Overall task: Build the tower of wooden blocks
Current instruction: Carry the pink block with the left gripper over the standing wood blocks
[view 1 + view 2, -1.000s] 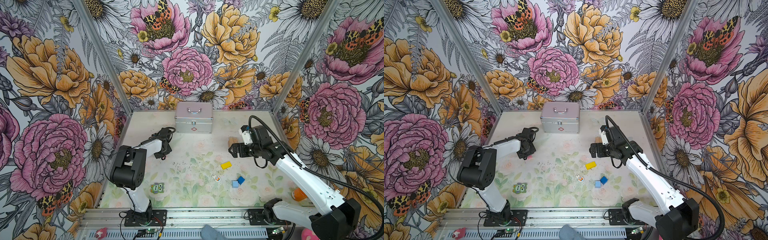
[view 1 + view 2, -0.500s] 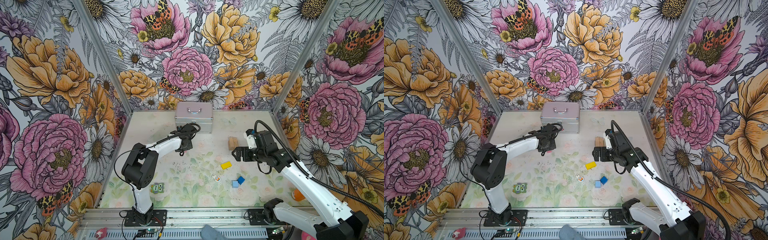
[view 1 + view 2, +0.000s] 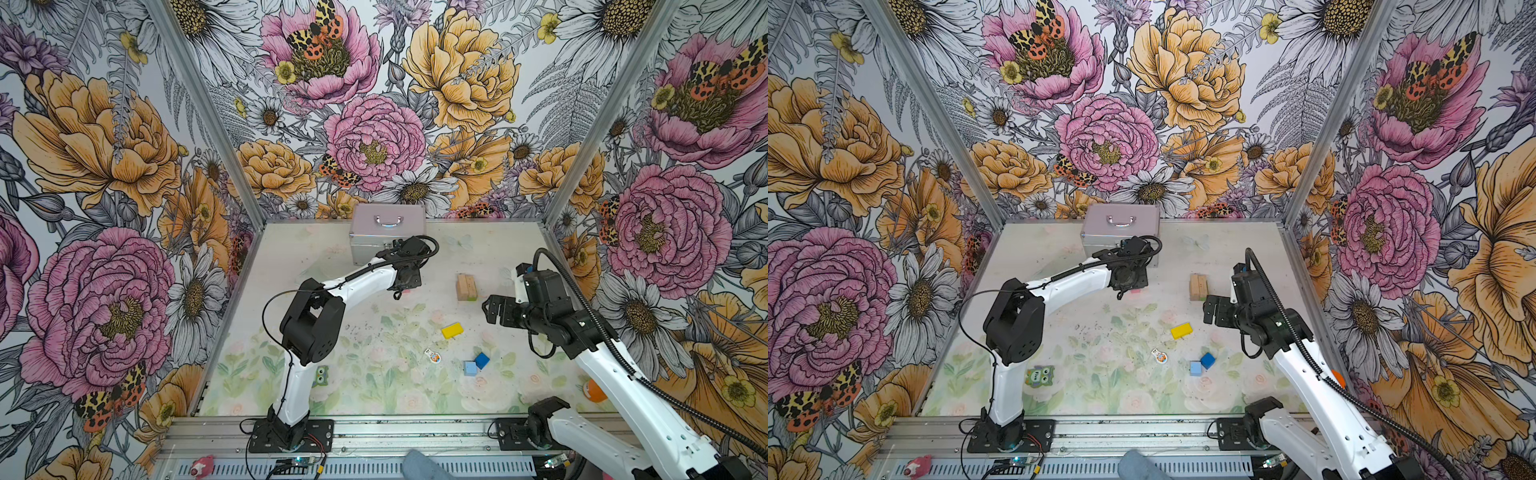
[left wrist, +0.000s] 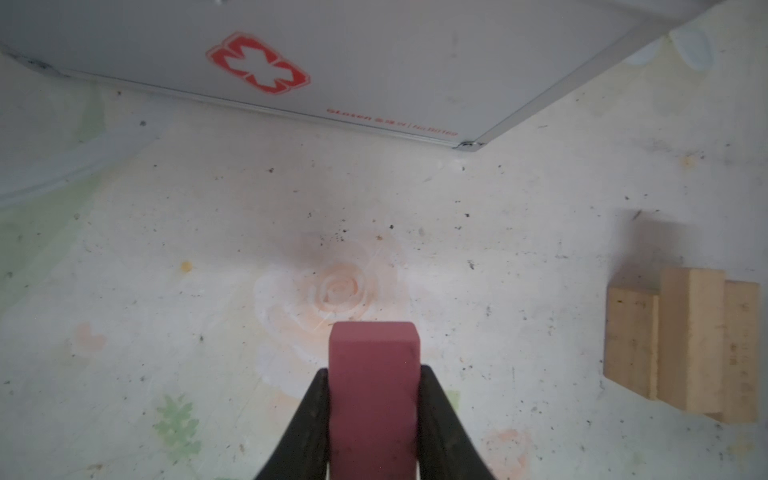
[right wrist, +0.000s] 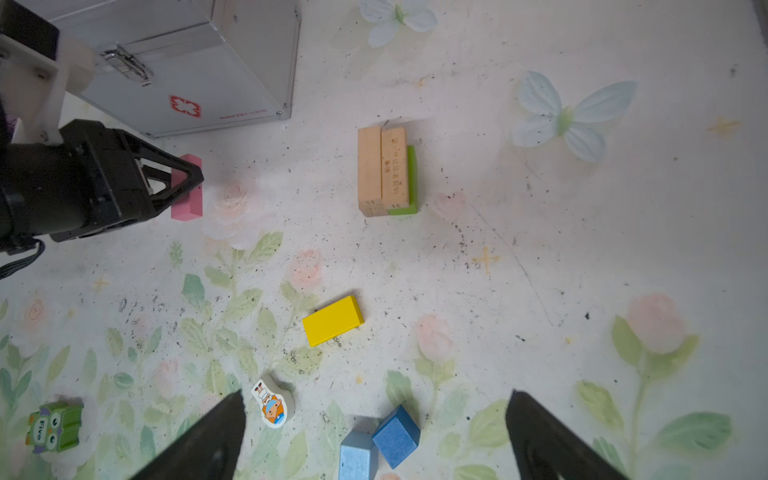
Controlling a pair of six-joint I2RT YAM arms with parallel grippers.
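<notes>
Though overhead barely shows it, left gripper [image 4: 373, 370] clamps pink block [image 4: 373, 405] (right gripper [image 5: 376, 394] apart).

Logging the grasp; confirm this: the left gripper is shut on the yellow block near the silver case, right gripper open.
Wrong block, as the left wrist view shows: the left gripper is shut on the pink block near the silver case, right gripper open. The yellow block lies loose.

Both top views look down from high at six o'clock; my close wrist cameras share the tan blocks [image 5: 381, 170].
</notes>
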